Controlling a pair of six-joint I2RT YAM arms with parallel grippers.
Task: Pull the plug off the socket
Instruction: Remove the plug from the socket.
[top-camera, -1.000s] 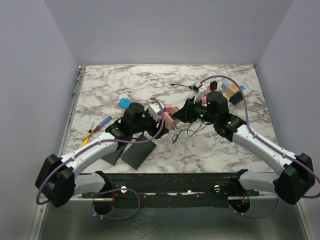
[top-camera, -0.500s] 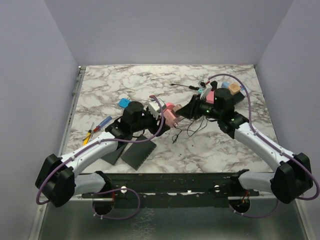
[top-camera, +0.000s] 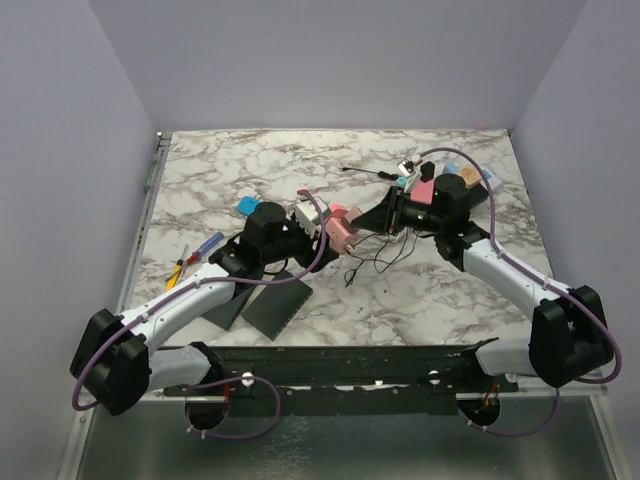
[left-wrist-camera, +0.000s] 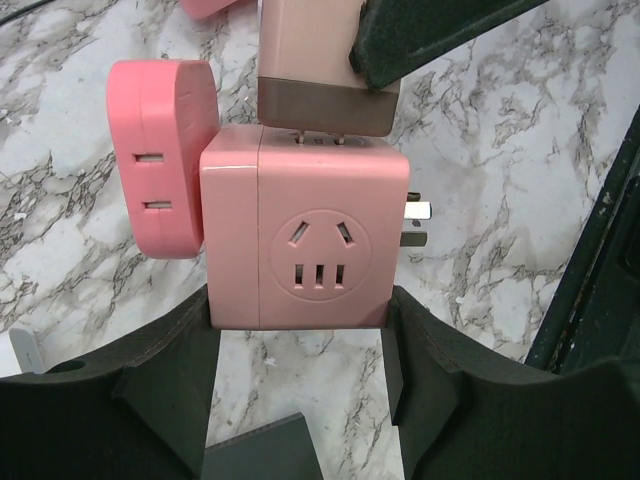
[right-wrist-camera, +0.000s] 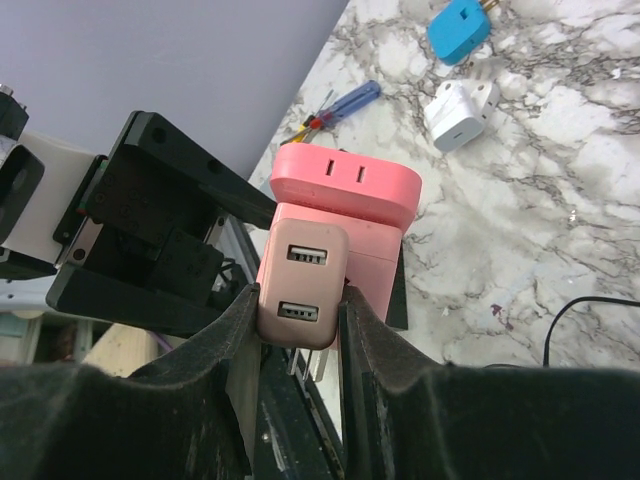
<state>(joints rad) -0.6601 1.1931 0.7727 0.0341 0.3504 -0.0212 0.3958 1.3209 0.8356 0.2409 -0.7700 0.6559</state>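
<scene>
The pink cube socket (left-wrist-camera: 305, 250) is held up over the middle of the tabletop, the beige plug (left-wrist-camera: 305, 70) seated in one face with a sliver of its pins showing at the seam. The left gripper (left-wrist-camera: 300, 320) is closed on the socket's two sides, catching only their near part; the right gripper (right-wrist-camera: 297, 300) is clamped across the plug. A pull off-line may bind the pins and twist the socket out of that shallow hold, or the right gripper may slide off the smooth plug. The flat pink adapter (left-wrist-camera: 160, 160) on the socket's side might be knocked loose.
</scene>
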